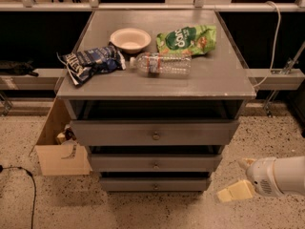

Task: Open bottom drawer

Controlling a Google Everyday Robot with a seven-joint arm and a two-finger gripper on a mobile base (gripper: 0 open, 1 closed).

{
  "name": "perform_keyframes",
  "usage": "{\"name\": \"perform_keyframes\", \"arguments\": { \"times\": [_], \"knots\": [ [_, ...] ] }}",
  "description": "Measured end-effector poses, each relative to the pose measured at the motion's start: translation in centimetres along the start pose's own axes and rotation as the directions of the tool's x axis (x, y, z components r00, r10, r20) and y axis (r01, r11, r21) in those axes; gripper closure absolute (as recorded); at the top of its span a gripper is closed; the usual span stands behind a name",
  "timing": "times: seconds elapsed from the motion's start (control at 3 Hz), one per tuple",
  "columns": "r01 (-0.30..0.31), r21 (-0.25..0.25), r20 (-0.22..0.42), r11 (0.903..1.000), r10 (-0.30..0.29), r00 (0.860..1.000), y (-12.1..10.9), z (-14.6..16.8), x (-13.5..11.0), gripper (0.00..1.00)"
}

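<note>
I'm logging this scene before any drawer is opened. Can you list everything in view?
Cabinet: 1, grey, centre.
Top drawer: 1, grey, highest.
Middle drawer: 1, grey, between.
Bottom drawer: 1, grey, lowest.
Bowl: 1, cream, cabinet top, rear.
Snack bag: 1, green, right of bowl.
Chip bag: 1, blue, top's left.
Bottle: 1, clear, lying mid-top.
Box: 1, brown, floor left.
Cable: 1, black, floor far left.
Gripper: 1, white, open, low right, apart from bottom drawer.

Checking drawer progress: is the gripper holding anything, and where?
Nothing. The gripper is open, low to the right of the bottom drawer, clear of its knob.
</note>
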State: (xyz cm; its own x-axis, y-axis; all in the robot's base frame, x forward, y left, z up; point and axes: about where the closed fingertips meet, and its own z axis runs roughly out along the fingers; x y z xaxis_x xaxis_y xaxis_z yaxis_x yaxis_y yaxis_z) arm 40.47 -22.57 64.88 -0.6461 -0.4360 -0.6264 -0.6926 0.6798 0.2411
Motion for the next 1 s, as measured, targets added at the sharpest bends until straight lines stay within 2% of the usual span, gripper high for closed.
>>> {"name": "perform_keyframes", "arguments": {
  "times": [0.33, 0.67, 1.0],
  "knots": [
    [-0.015, -0.033, -0.073, 0.9993, 0.013, 0.997, 0.1, 0.7, 0.9, 0.0],
    [-0.026, -0.051, -0.098, 0.9984, 0.021, 0.995, 0.4, 0.9, 1.2, 0.0],
    [-0.043, -0.051, -0.088, 0.9978, 0.038, 0.995, -0.2, 2.5, 1.5, 0.0]
  ]
}}
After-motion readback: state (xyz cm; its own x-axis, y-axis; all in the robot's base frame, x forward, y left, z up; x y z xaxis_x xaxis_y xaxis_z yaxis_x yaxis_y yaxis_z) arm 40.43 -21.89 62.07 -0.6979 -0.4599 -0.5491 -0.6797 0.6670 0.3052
